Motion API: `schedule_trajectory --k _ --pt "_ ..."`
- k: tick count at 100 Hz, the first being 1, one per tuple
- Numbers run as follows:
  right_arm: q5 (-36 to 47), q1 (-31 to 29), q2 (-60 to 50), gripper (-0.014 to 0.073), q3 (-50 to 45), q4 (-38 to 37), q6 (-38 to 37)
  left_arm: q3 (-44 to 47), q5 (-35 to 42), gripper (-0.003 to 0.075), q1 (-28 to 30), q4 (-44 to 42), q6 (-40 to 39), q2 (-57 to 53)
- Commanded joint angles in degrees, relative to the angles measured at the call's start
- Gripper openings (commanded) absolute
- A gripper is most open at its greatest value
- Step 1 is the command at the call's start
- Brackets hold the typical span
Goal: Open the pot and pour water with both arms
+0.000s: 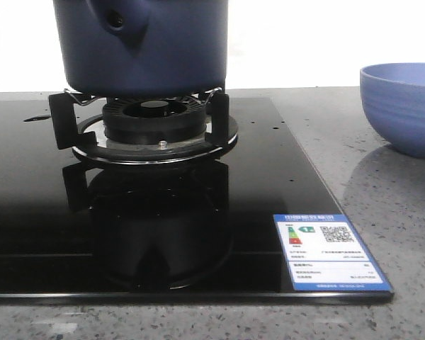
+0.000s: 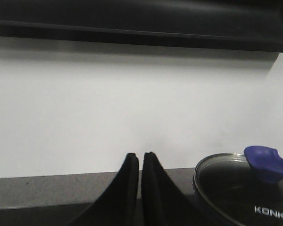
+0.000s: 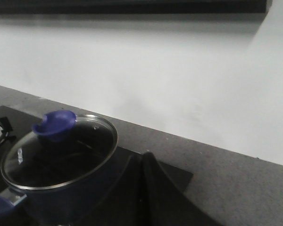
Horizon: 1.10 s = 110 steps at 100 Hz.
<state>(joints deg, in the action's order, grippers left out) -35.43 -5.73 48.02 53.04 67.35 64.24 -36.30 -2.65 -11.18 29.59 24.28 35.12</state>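
Observation:
The dark navy pot (image 1: 145, 46) stands on the gas burner (image 1: 154, 124), its handle socket with a round hole turned towards the camera. A glass lid (image 3: 59, 150) with a blue knob (image 3: 54, 125) covers it; the lid also shows in the left wrist view (image 2: 243, 188) with its knob (image 2: 268, 163). My left gripper (image 2: 139, 157) is shut and empty, beside the pot and apart from it. My right gripper (image 3: 142, 157) is shut and empty, on the pot's other side. Neither gripper shows in the front view.
A lighter blue bowl (image 1: 404, 106) stands on the grey counter (image 1: 382, 191) at the right. The black glass hob (image 1: 127, 234) carries a white and blue label (image 1: 329, 251) at its front right corner. A white wall (image 2: 132, 103) runs behind the counter.

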Motion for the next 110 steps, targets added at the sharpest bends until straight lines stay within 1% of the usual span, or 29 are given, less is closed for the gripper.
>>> schedule_trajectory --k 1,6,22,29,42,61,110 --pt "5.7 0.2 -5.9 -0.0042 -5.9 5.0 5.5 4.9 4.7 -0.0020 0.1 2.5 -0.1 -5.6" --pt "7.0 0.2 -9.3 -0.0042 -10.9 6.0 6.8 8.9 3.4 -0.0020 0.1 3.8 -0.1 -10.0" --pt "9.2 0.2 -20.0 -0.0042 -25.3 6.0 6.8 18.0 3.1 -0.0020 0.1 8.8 -0.1 -22.7" --pt "10.1 0.2 -24.1 -0.0042 -30.6 6.0 6.8 20.3 2.1 -0.0020 0.1 10.0 -0.1 -27.3" --pt "10.4 0.2 -28.7 -0.0042 -36.3 6.0 6.8 22.5 -0.3 -0.0020 0.1 10.0 -0.1 -32.5" --pt "10.7 0.2 -29.7 -0.0042 -38.9 6.1 6.8 22.7 -1.2 -0.0020 0.1 10.0 -0.1 -33.4" --pt "10.5 0.2 -29.7 -0.0042 -38.9 6.1 6.8 22.7 -1.2 -0.0020 0.1 10.0 -0.1 -33.4"
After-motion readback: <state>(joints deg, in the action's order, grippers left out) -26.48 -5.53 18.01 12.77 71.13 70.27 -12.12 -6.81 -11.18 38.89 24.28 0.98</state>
